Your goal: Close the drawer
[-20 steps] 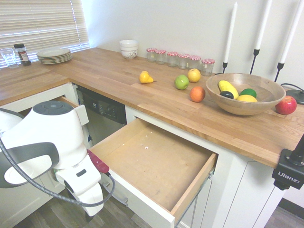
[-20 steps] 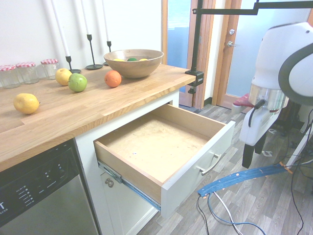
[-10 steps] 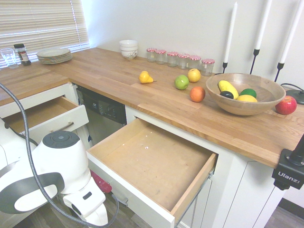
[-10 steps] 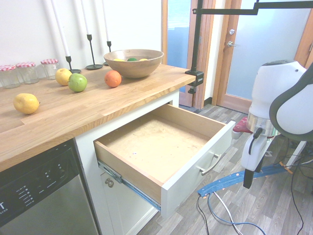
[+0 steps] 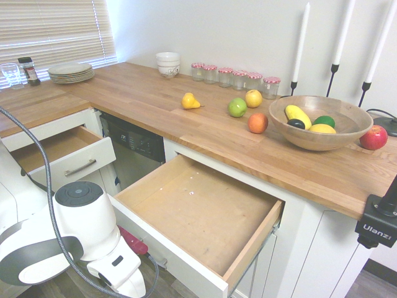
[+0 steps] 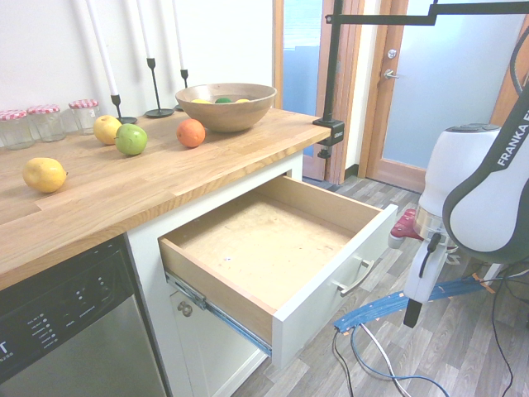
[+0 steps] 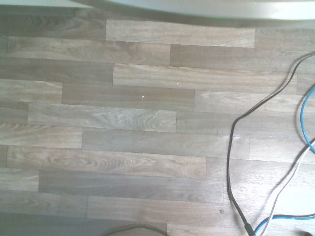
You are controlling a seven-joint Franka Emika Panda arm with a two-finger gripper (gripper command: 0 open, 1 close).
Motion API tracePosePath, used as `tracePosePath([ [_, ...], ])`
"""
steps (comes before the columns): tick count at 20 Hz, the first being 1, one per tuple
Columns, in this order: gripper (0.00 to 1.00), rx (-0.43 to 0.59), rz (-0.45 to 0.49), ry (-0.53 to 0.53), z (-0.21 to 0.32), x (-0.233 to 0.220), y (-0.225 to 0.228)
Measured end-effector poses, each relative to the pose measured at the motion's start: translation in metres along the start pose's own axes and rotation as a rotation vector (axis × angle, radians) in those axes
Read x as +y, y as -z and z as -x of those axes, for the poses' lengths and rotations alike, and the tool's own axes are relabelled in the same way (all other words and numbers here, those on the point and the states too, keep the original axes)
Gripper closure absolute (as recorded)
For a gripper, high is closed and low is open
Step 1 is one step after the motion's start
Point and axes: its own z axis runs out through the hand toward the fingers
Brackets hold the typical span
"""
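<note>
- Counter (image 5: 155, 99), wood, L-shaped, holds everything else up top.
- Drawer (image 6: 273, 248) pulled far out under the counter, right of the dishwasher (image 6: 66, 322) in the second exterior view; white front with bar handle (image 6: 357, 278), pale wood sides, brown bottom, nothing inside.
- Arm (image 6: 488, 190) stands in front of the drawer, on the handle side, apart from it.
- Gripper (image 6: 413, 310) points down at the floor (image 7: 138, 128), low, just beside the drawer front, not touching the handle; fingers spread, nothing held.
- Small drawer (image 5: 65, 155) also partly out, on the other leg of the counter.
- Bowl (image 5: 321, 122) with fruit near the counter end; red apple (image 5: 373, 137) beside it.
- Loose fruit on counter: orange (image 5: 257, 123), green apple (image 5: 237, 107), yellow apple (image 5: 253, 98), pear (image 5: 190, 101).
- Jars (image 5: 236, 77) in a row by the wall; plates (image 5: 70, 72) stacked near the window.
- Wrist view: plank floor, cables on the right, a pale edge along the top.
</note>
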Motion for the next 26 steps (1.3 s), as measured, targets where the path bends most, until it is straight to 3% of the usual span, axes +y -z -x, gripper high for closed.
tracePosePath([
  [26,1.00,0.002,-0.011,0.019,-0.019,-0.019,-0.008],
])
